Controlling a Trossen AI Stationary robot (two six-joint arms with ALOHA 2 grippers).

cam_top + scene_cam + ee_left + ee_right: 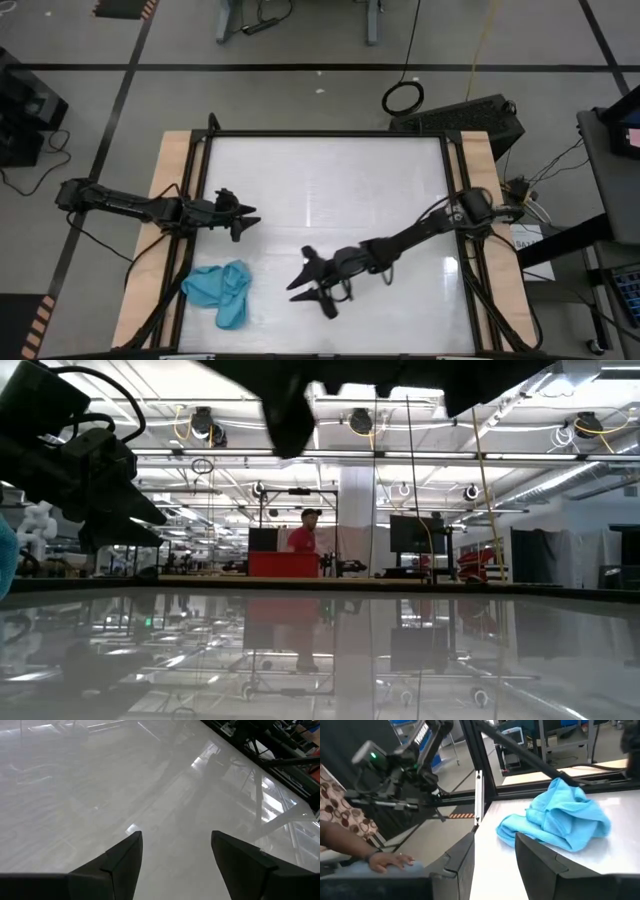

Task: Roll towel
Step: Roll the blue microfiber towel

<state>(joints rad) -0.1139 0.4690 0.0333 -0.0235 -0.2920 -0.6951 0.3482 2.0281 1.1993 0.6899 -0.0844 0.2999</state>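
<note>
Lying crumpled, towel (221, 291) shows no clear long axis; left gripper (243, 217) and right gripper (310, 282) released, empty.

A glossy white rectangular table top (330, 190) with pale wooden side strips and a black metal frame carries the scene; its surface mirrors the ceiling lights. The only thing lying directly on it is a small turquoise-blue soft cloth towel (222, 291), crumpled into a loose heap with folds standing up, near the table's front left corner, just beside the black frame rail there.
</note>
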